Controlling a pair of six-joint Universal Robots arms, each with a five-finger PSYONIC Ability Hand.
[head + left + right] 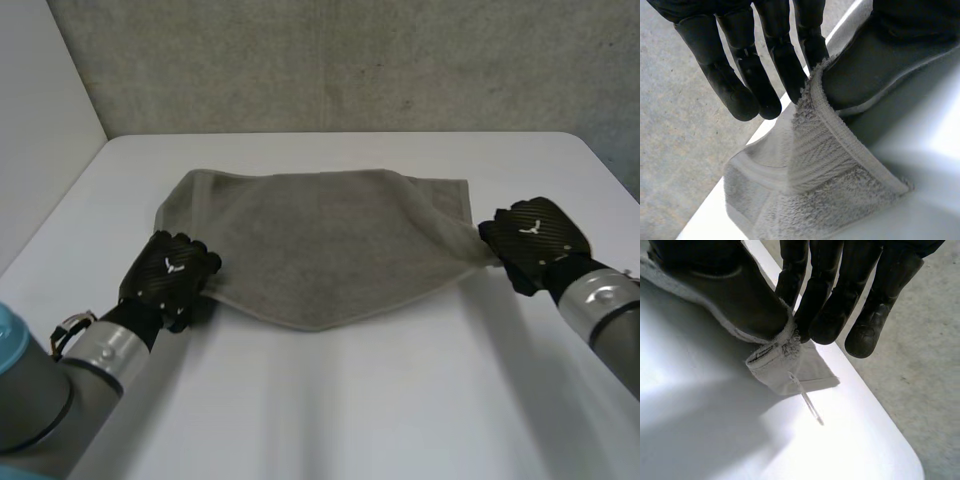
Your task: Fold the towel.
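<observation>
You have the towel [330, 250] spread on the white table [400, 410] between the two hands, its near edge dipping to a shallow point about midway between them. Your left hand [168, 268] is at the near left corner. In its wrist view the hemmed edge is nipped between the thumb and the finger next to it, while the other fingers [742, 95] hang straight beside it, off the cloth. Below those fingertips the towel falls in a ridge to the table. Your right hand [535, 240] holds the near right corner the same way, thumb against fingers [827, 315], with the cloth drawn up towards it in a taut strip. A loose thread [810, 407] dangles from that corner just under the fingertips.
</observation>
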